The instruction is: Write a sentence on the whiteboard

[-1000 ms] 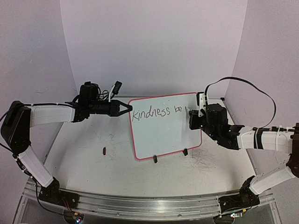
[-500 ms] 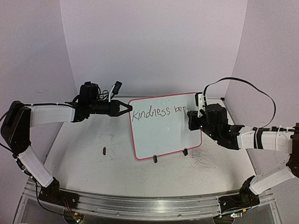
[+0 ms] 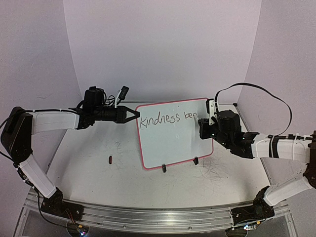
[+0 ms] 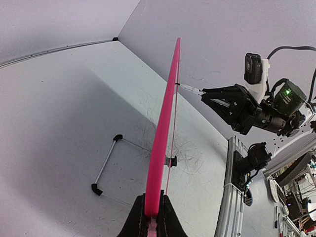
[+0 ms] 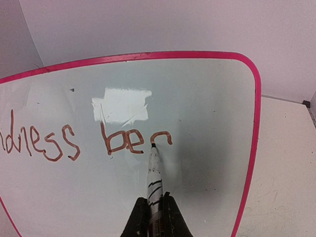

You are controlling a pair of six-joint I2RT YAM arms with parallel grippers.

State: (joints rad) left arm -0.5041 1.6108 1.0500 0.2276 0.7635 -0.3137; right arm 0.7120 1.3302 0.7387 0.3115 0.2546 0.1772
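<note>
The whiteboard (image 3: 173, 143), white with a pink frame, stands tilted up at mid-table. My left gripper (image 3: 134, 114) is shut on its left edge, and the left wrist view shows the pink frame (image 4: 165, 128) clamped between the jaws of the left gripper (image 4: 151, 213). At the board's right side my right gripper (image 3: 201, 126) is shut on a white marker (image 5: 154, 177), gripped low in the right gripper (image 5: 154, 211). The marker's tip touches the board. The sentence (image 5: 123, 140) reads "kindness be" with a fresh hooked stroke after it.
Two black clip feet (image 3: 163, 168) (image 3: 195, 160) hold the board's lower edge on the scuffed tabletop (image 3: 98, 177). A small dark cap (image 3: 110, 159) lies to the board's left. A wire stand (image 4: 106, 165) sits behind the board. White walls surround the table; the aluminium rail (image 3: 148, 217) runs along the front.
A curved stroke has been added after "be", and the right gripper with the marker has shifted slightly down. The left arm and the board have not moved.
</note>
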